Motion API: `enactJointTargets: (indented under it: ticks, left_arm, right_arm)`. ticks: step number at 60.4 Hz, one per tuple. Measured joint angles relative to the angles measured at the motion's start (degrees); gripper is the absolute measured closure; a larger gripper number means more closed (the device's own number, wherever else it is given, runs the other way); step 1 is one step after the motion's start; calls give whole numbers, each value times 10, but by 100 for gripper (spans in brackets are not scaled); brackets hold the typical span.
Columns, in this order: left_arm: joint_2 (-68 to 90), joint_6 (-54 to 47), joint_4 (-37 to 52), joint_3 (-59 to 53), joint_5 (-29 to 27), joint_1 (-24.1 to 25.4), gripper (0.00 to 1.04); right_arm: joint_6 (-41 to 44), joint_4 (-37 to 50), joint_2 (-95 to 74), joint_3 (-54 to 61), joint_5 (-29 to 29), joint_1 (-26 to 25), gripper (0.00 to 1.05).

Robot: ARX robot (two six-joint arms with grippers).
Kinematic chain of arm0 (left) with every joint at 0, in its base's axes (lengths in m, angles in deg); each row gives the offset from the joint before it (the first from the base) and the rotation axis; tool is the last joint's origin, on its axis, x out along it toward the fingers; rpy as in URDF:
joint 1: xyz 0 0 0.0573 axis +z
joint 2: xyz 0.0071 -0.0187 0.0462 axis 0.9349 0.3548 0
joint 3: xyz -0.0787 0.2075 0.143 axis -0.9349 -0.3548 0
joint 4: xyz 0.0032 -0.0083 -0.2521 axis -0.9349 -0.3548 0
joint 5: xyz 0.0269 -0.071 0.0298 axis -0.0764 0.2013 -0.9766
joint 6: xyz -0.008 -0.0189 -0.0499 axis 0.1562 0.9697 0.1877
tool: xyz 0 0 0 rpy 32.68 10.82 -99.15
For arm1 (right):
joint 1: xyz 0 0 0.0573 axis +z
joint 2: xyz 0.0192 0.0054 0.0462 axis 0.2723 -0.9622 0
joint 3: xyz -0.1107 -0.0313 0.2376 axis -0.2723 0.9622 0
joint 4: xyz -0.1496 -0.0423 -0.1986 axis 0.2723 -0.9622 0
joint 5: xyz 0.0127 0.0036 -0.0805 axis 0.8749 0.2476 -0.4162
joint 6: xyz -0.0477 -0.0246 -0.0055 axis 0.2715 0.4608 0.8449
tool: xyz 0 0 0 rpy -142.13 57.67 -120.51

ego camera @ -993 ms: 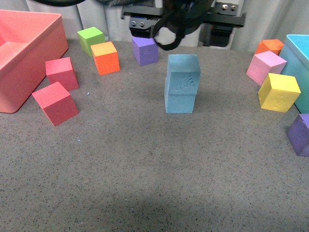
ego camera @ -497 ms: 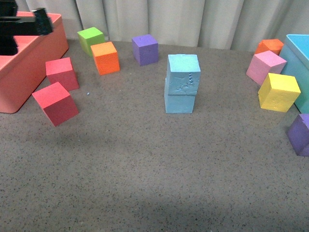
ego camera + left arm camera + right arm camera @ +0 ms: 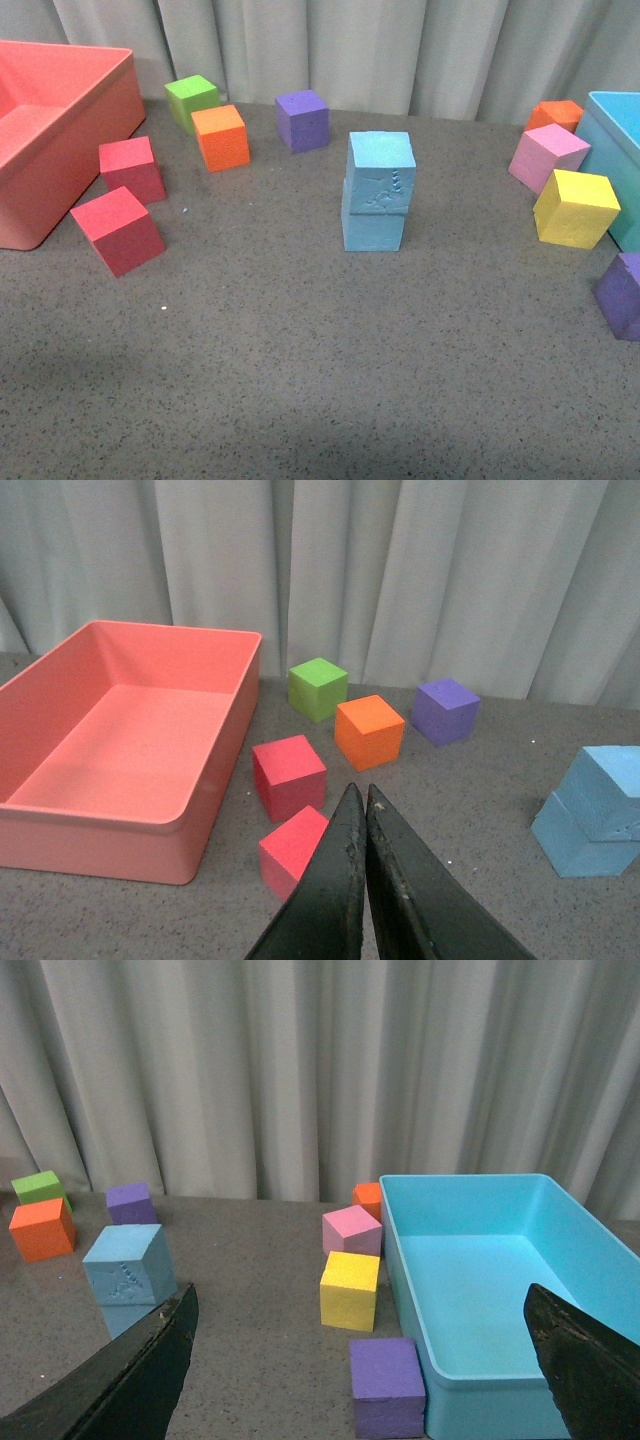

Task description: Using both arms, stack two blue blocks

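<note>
Left hand [image 3: 362, 798] has its fingers pressed together on nothing; right hand [image 3: 360, 1360] is spread wide, also empty, and neither appears in the front view. Mid-tabletop [image 3: 300, 360], the embossed blue block [image 3: 381, 172] sits on the plain blue block [image 3: 373, 226], slightly offset, with a purple cube [image 3: 302, 120] beyond them to the left.

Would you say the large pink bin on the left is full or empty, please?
Empty. In the left wrist view the pink bin shows a bare floor and bare inner walls; both red cubes lie outside it on the table.
</note>
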Motion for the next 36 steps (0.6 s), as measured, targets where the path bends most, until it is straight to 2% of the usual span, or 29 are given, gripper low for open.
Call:
enactJointTargets:
  ticks: [9,11,15,36]
  left_arm:
    - [-88,0,-63,-24,16,20,101]
    - [-112,0,-83,-29,49,40,101]
    - [-155,0,-118,-36,64,64,101]
    - [-303,0,-248,-41,66,70,101]
  right_arm:
    - [0,0,0,0,0,0,10]
    - [0,0,0,0,0,0,10]
    - [0,0,0,0,0,0,10]
    - [0,0,0,0,0,0,10]
